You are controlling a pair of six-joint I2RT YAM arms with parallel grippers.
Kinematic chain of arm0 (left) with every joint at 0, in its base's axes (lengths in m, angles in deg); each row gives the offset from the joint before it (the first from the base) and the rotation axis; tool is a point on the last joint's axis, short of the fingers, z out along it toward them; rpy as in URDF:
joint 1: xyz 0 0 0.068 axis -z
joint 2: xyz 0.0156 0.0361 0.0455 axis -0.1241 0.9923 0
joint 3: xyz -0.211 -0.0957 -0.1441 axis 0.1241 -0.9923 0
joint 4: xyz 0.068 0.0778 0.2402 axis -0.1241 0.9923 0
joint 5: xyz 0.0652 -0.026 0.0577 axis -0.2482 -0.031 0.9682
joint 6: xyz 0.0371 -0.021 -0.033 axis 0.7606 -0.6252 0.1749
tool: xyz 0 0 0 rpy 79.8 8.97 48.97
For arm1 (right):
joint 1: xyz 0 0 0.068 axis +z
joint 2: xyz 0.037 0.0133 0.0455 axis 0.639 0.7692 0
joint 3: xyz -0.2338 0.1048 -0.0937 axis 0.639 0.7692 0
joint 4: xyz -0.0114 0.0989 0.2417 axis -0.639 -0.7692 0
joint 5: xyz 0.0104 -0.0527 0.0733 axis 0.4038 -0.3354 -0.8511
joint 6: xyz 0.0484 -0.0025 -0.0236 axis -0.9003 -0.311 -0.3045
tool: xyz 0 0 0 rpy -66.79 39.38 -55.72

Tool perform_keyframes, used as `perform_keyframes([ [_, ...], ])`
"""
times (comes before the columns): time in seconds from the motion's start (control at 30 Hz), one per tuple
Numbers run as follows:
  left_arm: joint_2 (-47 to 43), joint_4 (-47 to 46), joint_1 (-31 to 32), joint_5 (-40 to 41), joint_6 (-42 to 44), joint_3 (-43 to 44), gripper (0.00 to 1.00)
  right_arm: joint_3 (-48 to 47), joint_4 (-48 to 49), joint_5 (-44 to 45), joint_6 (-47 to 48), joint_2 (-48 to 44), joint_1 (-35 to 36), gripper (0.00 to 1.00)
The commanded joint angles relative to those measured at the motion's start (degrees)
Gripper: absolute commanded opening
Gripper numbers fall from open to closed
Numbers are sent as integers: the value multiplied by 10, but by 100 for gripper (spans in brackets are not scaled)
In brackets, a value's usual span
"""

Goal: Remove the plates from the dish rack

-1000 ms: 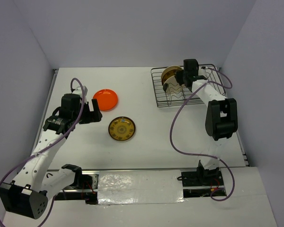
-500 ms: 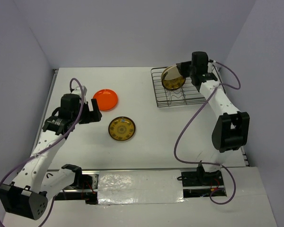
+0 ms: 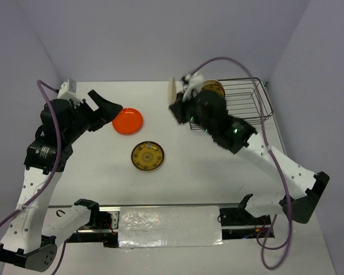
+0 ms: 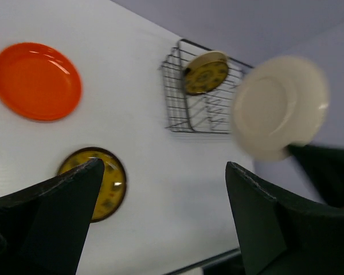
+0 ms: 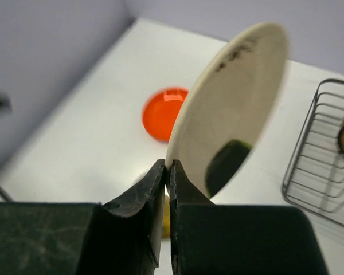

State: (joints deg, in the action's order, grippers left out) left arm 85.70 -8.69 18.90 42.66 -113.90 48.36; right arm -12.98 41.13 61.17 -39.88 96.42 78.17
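Note:
My right gripper [image 5: 168, 167] is shut on the rim of the cream plate [image 5: 229, 109], held on edge in the air left of the dish rack [image 3: 241, 100]; it also shows in the top view [image 3: 172, 90] and the left wrist view [image 4: 278, 106]. One brown and gold plate [image 3: 211, 90] stands in the rack's left end. The orange plate [image 3: 128, 120] and another brown and gold plate [image 3: 148, 156] lie flat on the table. My left gripper [image 3: 106, 109] is open and empty, raised above the table left of the orange plate.
The white table [image 3: 103, 172] has grey walls on three sides. A black rail with foil tape [image 3: 166, 217] runs along the near edge. Purple cables [image 3: 229, 63] loop above both arms.
My right gripper has lifted the cream plate out of the rack and swung it left over the table. My left arm has risen and turned toward the table's middle.

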Motion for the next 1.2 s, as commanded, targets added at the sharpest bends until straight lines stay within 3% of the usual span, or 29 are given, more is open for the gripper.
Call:
perform_keyframes([
  [0.0,-2,-65,1,-116,-115,-6,99,85,-67,206,321,-43,179,0],
  [0.1,12,-105,2,-192,-143,-36,100,145,-68,334,423,-39,285,0],
  [0.13,17,-111,2,-207,-146,-51,100,151,-70,350,450,-33,335,0],
  [0.23,20,-116,4,-226,-145,-80,99,145,-96,385,474,5,397,0],
  [0.4,10,-68,6,-175,-115,-116,100,109,-105,409,502,63,444,0],
  [0.5,12,-77,6,-193,-106,-149,91,83,-107,401,517,88,460,0],
  [0.6,20,-114,9,-229,-109,-181,72,58,-108,392,526,111,467,0],
  [0.77,32,-128,23,-231,-99,-190,52,44,-89,378,535,123,467,0],
  [0.87,36,-154,30,-234,-101,-209,19,52,-67,354,530,112,466,0],
  [0.9,38,-163,32,-236,-102,-216,0,58,-59,342,528,106,466,0],
  [0.93,40,-175,33,-236,-108,-231,0,70,-46,341,523,95,464,7],
  [1.0,36,-228,41,-230,-116,-252,0,80,-42,346,474,80,456,36],
  [1.03,35,-248,46,-217,-130,-279,0,91,-61,333,444,58,443,97],
  [1.1,36,-327,69,-168,-144,-312,0,106,-79,296,340,23,422,100],
  [1.17,63,-390,114,-104,-160,-343,0,174,-19,259,293,-70,400,100],
])
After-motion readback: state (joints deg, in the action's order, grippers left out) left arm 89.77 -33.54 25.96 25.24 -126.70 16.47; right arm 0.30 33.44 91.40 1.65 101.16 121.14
